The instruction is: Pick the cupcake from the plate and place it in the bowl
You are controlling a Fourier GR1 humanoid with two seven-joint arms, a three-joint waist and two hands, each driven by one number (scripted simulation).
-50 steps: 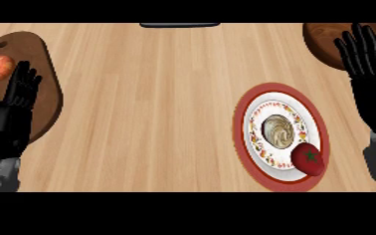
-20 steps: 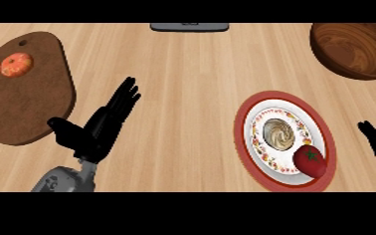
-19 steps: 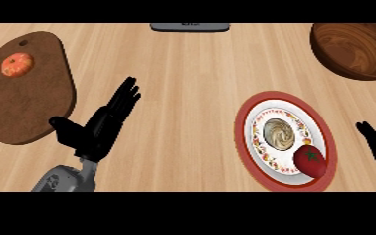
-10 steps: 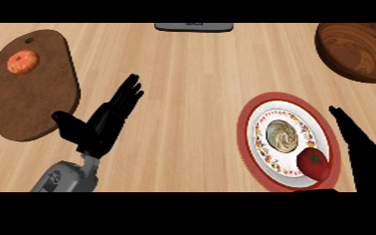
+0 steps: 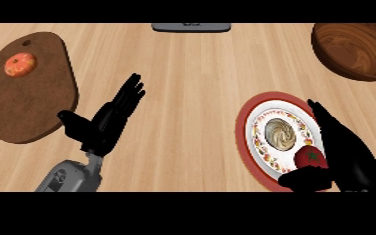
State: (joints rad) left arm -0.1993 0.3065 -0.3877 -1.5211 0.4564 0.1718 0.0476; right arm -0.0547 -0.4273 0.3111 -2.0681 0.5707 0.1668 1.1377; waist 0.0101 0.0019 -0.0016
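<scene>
At near right on the tabletop (image 5: 198, 79): red-rimmed plate (image 5: 246, 129) carrying a swirled cupcake (image 5: 280, 133) and a tomato (image 5: 311, 157). Right hand (image 5: 345, 147), fingers straight, holding nothing, over the plate's right edge. Left hand (image 5: 106, 119) open, near left. Wooden bowl (image 5: 349, 50) far right. Brown board (image 5: 33, 92) far left, with an apple (image 5: 20, 63).

one plate (image 5: 247, 138); one cupcake (image 5: 281, 132); one bowl (image 5: 345, 50)

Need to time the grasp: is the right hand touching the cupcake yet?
Apart. The head view shows bare plate between the open right hand and the cupcake.
</scene>
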